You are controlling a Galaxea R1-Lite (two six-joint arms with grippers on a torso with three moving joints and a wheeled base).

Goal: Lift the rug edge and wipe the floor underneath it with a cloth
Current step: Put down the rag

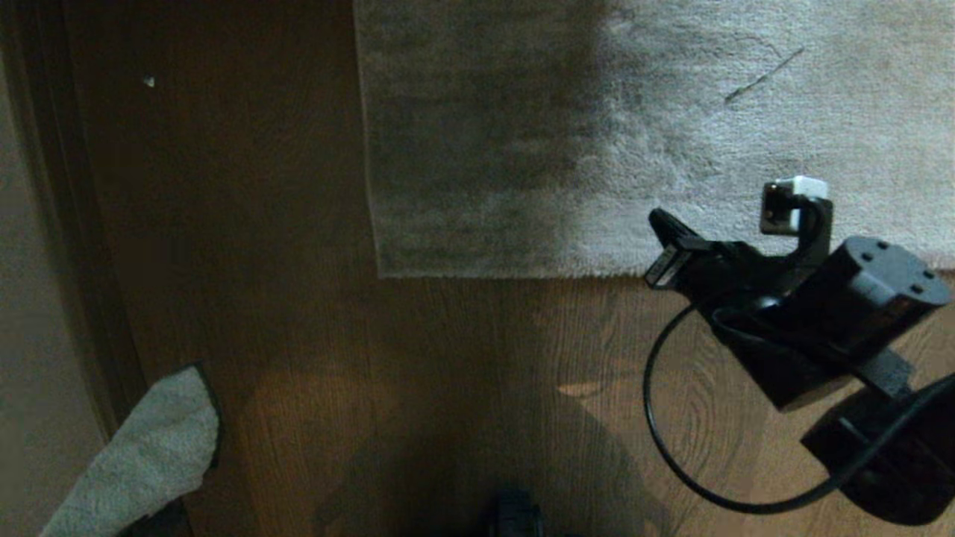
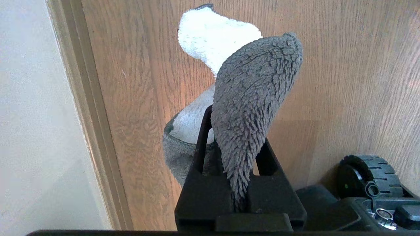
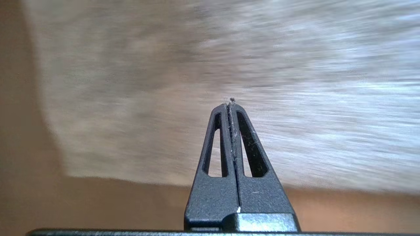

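Observation:
The pale plush rug [image 1: 671, 112] lies flat on the brown wood floor [image 1: 448, 373]. The rug edge [image 1: 507, 273] runs straight across to a corner [image 1: 380, 273]. My right gripper [image 1: 656, 218] hovers just over that edge, shut and empty. In the right wrist view its joined tips [image 3: 229, 106] hang above the blurred rug [image 3: 164, 98], with a few fibres stuck to them. The grey cloth [image 1: 142, 455] hangs at the lower left. My left gripper [image 2: 234, 131] is shut on the cloth [image 2: 256, 91], above the floor [image 2: 147, 98].
A wall and baseboard [image 1: 45, 298] run along the left side. A black cable [image 1: 664, 440] loops from my right arm over the floor. My base's wheel [image 2: 367, 177] sits close beside the left gripper. A dark streak [image 1: 765, 74] marks the rug.

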